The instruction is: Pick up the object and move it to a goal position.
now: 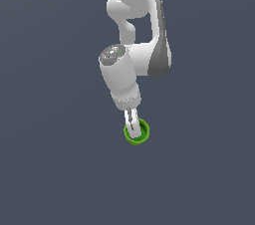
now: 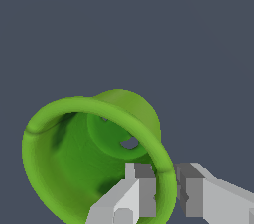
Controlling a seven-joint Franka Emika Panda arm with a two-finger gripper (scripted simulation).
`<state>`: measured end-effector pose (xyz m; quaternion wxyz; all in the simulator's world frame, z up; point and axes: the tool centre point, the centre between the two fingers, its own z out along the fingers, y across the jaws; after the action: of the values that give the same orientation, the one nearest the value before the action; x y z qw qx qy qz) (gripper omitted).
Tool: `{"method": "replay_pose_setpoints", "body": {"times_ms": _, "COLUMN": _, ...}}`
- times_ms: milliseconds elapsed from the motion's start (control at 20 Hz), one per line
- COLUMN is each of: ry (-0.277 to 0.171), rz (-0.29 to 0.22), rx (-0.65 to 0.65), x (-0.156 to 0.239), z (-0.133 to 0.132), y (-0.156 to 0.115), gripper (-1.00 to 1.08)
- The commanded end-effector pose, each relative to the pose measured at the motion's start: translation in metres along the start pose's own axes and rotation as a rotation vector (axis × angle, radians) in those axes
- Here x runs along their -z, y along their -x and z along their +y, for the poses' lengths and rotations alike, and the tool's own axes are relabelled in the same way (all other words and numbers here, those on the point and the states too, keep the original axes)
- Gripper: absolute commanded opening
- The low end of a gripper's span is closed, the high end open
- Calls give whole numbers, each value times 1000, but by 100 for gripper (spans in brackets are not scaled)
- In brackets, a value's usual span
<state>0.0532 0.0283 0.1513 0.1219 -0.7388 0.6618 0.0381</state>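
The object is a small bright green round cup [image 1: 141,134] with a thick rim and a darker hollow inside. In the exterior view it sits just below the arm's wrist, near the middle of the picture. My gripper [image 1: 132,127] points down onto the cup's rim on the exterior view's left side. In the wrist view the cup [image 2: 74,158] takes up the lower left and looks tilted. My gripper [image 2: 164,181] is shut on the cup's wall, with one finger [image 2: 140,188] inside the hollow and the other finger [image 2: 192,191] outside. I cannot tell whether the cup touches the floor.
A plain dark grey-blue surface [image 1: 50,169] spreads all around. No other objects or edges show. The white arm [image 1: 134,59] rises above the cup toward the top of the exterior view.
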Motion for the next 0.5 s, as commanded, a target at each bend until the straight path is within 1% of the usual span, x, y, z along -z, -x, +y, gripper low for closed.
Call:
{"method": "replay_pose_setpoints", "body": {"times_ms": 0, "ry": -3, "rz": 1, "rx": 0, "x": 28, "z": -4, "y": -3, "gripper": -100}}
{"method": "replay_pose_setpoints", "body": {"times_ms": 250, "ry": -3, "rz": 2, "rx": 0, "x": 74, "z": -11, "y": -8, "gripper": -100}}
{"method": "replay_pose_setpoints", "body": {"times_ms": 450, "ry": -3, "rz": 2, "rx": 1, "x": 99, "z": -15, "y": -10, "gripper": -100}}
